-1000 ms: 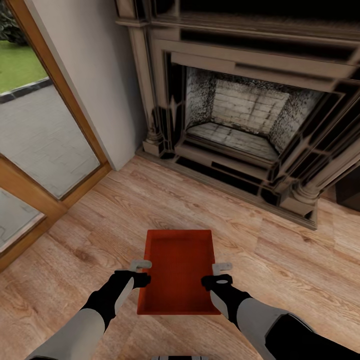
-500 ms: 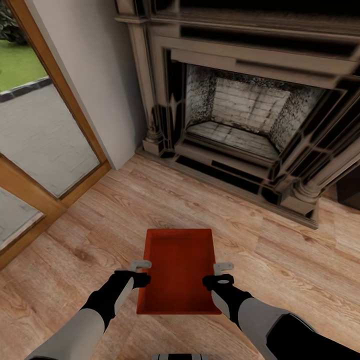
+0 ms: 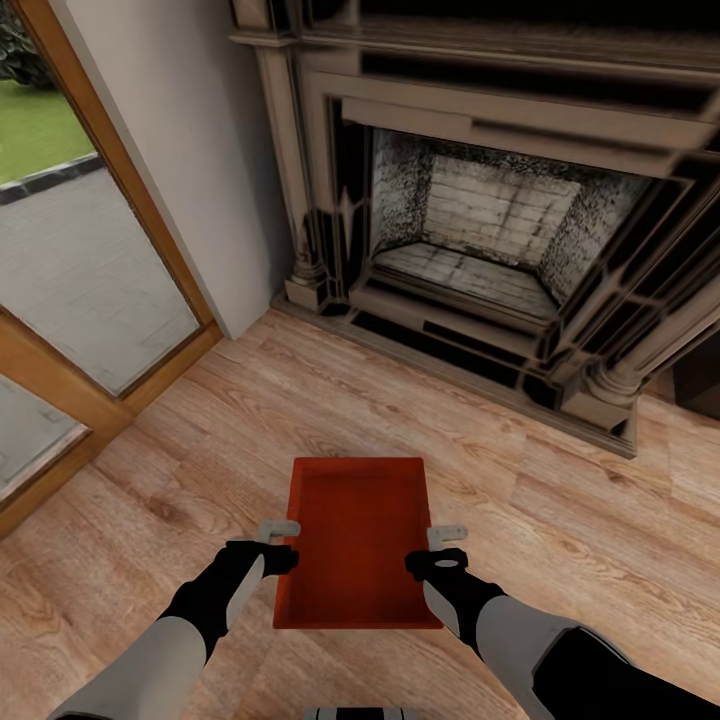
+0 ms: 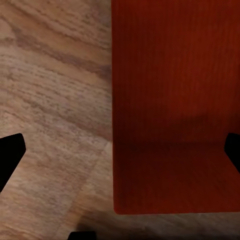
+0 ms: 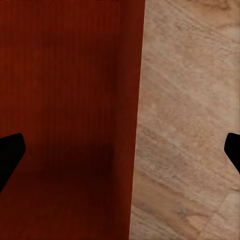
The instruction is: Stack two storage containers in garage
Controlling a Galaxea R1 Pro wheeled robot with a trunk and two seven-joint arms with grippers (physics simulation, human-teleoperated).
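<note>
You've got the red-orange storage container (image 3: 358, 540) lying on the wood plank floor (image 3: 560, 520) at 6 o'clock, fireplace (image 3: 480, 230) at 1 o'clock. Your left gripper (image 3: 280, 543) and right gripper (image 3: 443, 547) each straddle a long wall, fingers spread wide, gripping nothing.

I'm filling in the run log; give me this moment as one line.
room: living room, fireplace | container on wood floor | left gripper open, straddling left wall | right gripper open, straddling right wall

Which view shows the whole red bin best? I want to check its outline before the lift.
The head view: the red bin lies whole on the wood floor between both grippers. The left wrist view and right wrist view each show just one side wall and part of the bottom.
</note>
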